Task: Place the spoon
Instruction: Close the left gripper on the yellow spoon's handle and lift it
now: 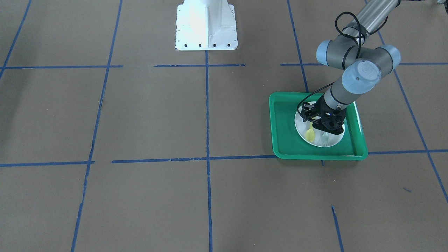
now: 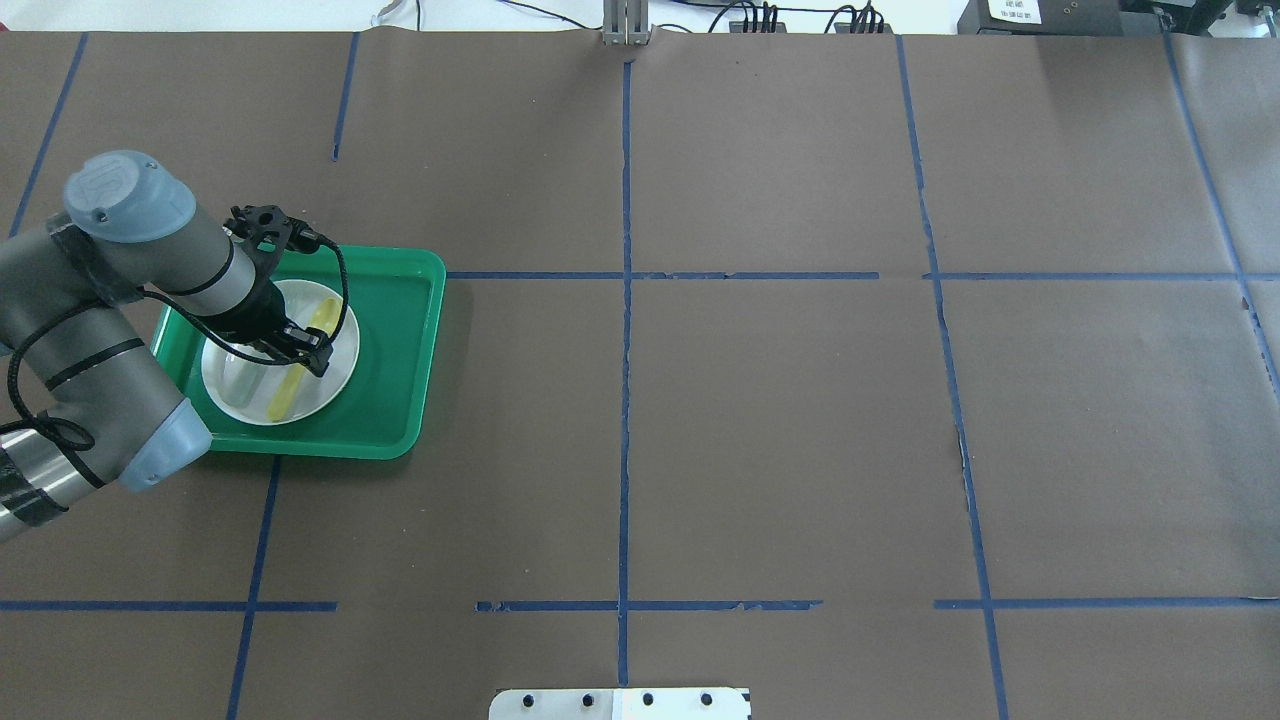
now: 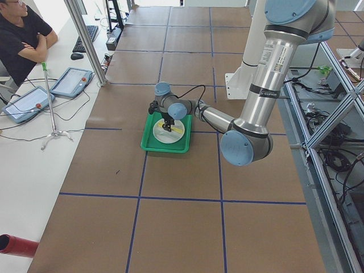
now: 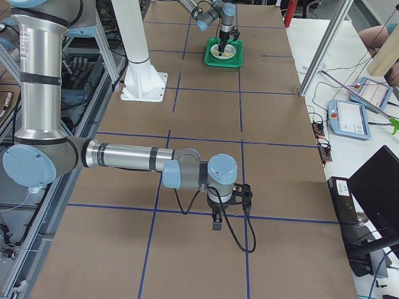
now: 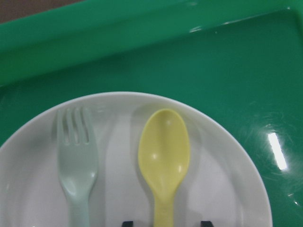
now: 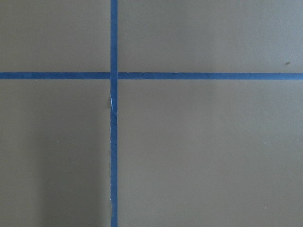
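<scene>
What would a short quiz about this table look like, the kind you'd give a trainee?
1. True or false: the spoon lies on the white plate, beside the fork.
2. What does the plate sit in? A) a green tray B) a blue bowl C) a cardboard box
3. One gripper hangs over the plate, a finger on each side of the spoon's handle. Is it the robot's left or its right?

Key: 1 true; 2 A; 3 left.
</scene>
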Motion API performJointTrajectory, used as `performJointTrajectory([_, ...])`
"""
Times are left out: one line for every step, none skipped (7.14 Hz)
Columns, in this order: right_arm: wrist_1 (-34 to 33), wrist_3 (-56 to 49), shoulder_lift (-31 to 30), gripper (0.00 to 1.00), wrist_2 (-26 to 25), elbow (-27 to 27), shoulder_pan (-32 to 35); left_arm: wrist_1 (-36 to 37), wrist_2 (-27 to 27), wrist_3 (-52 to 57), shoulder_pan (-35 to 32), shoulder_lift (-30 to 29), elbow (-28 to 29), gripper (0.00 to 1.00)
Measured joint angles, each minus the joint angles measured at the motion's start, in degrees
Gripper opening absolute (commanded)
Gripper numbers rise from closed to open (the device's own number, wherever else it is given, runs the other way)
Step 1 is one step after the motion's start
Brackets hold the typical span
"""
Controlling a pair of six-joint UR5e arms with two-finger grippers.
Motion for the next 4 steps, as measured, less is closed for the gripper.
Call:
performJointTrajectory([0.02,0.00,0.00,1.00,0.00,0.00,0.00,0.00,0.00,-0.15,0.02,-0.03,0.04,0.00])
performJointTrajectory([0.03,0.00,0.00,1.00,0.00,0.00,0.00,0.02,-0.02,-0.38,0.02,-0.06,-0.02,0.00])
performJointTrajectory([0.03,0.00,0.00,1.00,0.00,0.00,0.00,0.04,-0.06,-0.60,0.02,-0.06,-0.14,0.00])
performJointTrajectory([0.04,0.00,0.00,1.00,0.00,0.00,0.00,0.04,-0.08,-0.74,0.02,-0.06,-0.26,0.00])
